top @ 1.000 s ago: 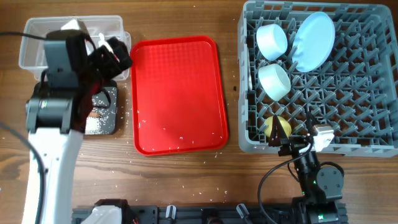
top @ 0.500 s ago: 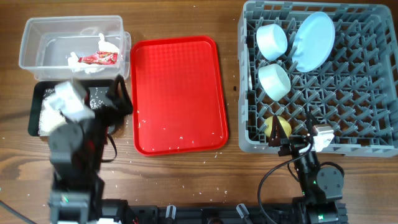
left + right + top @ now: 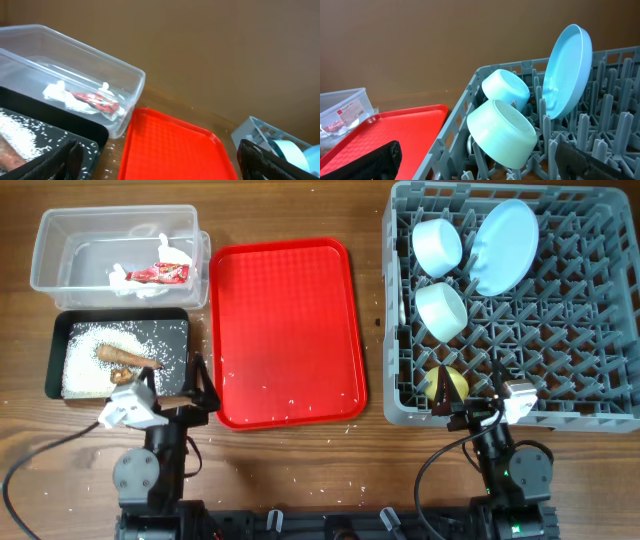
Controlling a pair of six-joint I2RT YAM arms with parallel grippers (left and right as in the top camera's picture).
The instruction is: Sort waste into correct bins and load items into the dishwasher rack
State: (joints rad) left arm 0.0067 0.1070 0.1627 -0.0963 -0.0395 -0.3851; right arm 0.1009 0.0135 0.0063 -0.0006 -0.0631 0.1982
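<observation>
Overhead, the clear tub (image 3: pixel 42 250) is holding the red wrapper (image 3: pixel 160 274) and the white tissue (image 3: pixel 128 282). Just beside it, the black tray (image 3: pixel 125 316) is carrying rice (image 3: pixel 80 368) and the brown stick (image 3: pixel 128 358). The red serving tray (image 3: pixel 288 300) is lying between these bins and the grey rack (image 3: pixel 600 412). In the rack, the blue plate (image 3: pixel 503 245) is standing on edge beside the whitish bowl (image 3: pixel 437 245), with the mint bowl (image 3: pixel 441 310) and yellow cup (image 3: pixel 447 383) nearer. The left gripper (image 3: pixel 157 159) and right gripper (image 3: pixel 476 157) are sitting at the counter's (image 3: pixel 300 465) near edge, jaws spread wide, gripping nothing.
</observation>
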